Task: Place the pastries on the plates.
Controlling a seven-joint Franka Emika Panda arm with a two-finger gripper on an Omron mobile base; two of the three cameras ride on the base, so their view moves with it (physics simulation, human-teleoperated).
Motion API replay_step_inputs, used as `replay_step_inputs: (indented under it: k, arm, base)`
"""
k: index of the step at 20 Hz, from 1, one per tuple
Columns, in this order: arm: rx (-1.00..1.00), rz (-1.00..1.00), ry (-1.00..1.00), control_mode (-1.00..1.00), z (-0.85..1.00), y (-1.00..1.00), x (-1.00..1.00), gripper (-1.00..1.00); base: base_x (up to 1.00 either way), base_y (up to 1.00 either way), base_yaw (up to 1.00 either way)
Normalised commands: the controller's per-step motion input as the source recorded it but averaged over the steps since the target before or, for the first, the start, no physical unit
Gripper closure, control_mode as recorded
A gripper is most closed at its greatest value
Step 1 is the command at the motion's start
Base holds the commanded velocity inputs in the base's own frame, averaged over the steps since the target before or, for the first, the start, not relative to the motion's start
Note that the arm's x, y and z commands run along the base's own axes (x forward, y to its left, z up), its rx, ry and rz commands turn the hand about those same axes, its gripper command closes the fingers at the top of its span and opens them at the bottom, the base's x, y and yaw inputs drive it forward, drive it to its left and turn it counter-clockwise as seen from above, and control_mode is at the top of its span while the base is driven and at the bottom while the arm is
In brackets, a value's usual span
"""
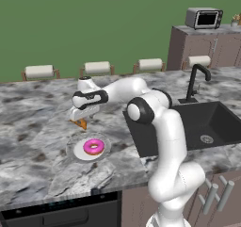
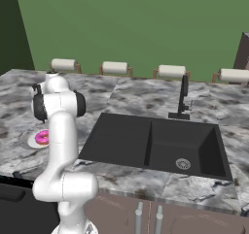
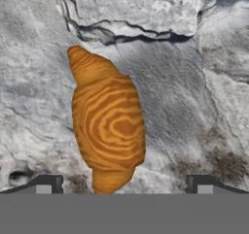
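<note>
Claw (image 3: 124, 184) spread wide, right above croissant (image 3: 108, 124) lying on marble counter (image 1: 37, 108). Pink donut (image 1: 93, 147) sits on white plate (image 1: 75, 150) just beside.

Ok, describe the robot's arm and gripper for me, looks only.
The arm is glossy white with rounded, tube-like links and dark grey to black bands at the joints. Its gripper has a white body. In the hand view its two finger tips are small, dark and squarish, each with a lighter grey patch. No cables or markings are visible.
</note>
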Motion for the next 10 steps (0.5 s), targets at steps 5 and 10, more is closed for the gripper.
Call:
replay_step_inputs:
  k: [5,10]
  arm:
    - [0.00,0.00,0.00,-1.00,-0.08,0.16,0.18,-1.00]
    - [0.00,0.00,0.00,-1.00,-0.15,0.13,0.17,-1.00]
  base:
    - [0.00,0.00,0.00]
    - [0.00,0.00,0.00]
